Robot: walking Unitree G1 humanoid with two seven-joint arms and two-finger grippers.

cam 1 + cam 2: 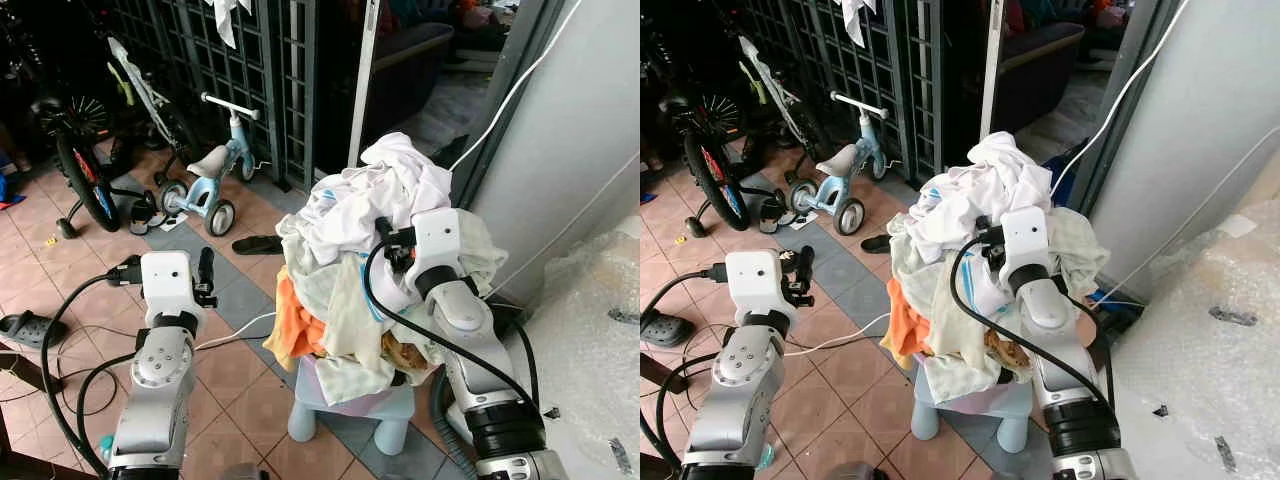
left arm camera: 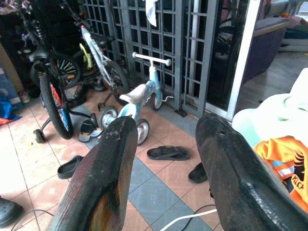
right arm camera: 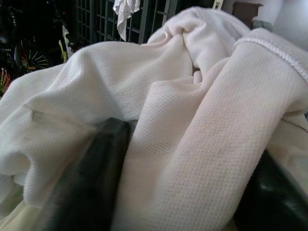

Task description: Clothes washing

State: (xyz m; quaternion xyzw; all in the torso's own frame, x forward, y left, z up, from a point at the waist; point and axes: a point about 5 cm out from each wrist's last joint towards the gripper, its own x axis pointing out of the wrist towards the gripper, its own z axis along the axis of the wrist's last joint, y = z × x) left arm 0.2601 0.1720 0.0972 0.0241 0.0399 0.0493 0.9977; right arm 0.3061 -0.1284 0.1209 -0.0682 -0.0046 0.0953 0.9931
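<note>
Right now the heap of mostly white and cream clothes point(image 1: 370, 270) sits piled high on a small pale-blue plastic stool point(image 1: 352, 408), which stands on the terracotta tiled floor point(image 1: 240, 390) just beside a grey wall point(image 1: 570, 160). An orange garment point(image 1: 297, 325) hangs out of the heap on the robot's left side.

The right gripper point(image 3: 183, 192) is pushed into the upper part of the heap, and its wrist view shows a thick fold of white knitted cloth point(image 3: 192, 120) lying between the two black fingers point(image 3: 91, 178), one on each side of it. The fingers are spread around the fold; whether they already pinch it firmly is hard to judge. The left gripper point(image 2: 168, 168) hovers well apart from the heap over the floor, fingers parted and holding nothing, pointing toward a light-blue child's balance bike point(image 1: 212, 178) and a black sandal point(image 1: 258, 244).

The step in hand looks like taking a first garment off the heap. To do it well, the right fingers should close fully on that fold before any lift, then draw upward slowly so that only one piece comes away. The heap is tall and loosely stacked on a narrow stool, so a sideways tug could topple it; the free left gripper could steady the orange side.
</note>
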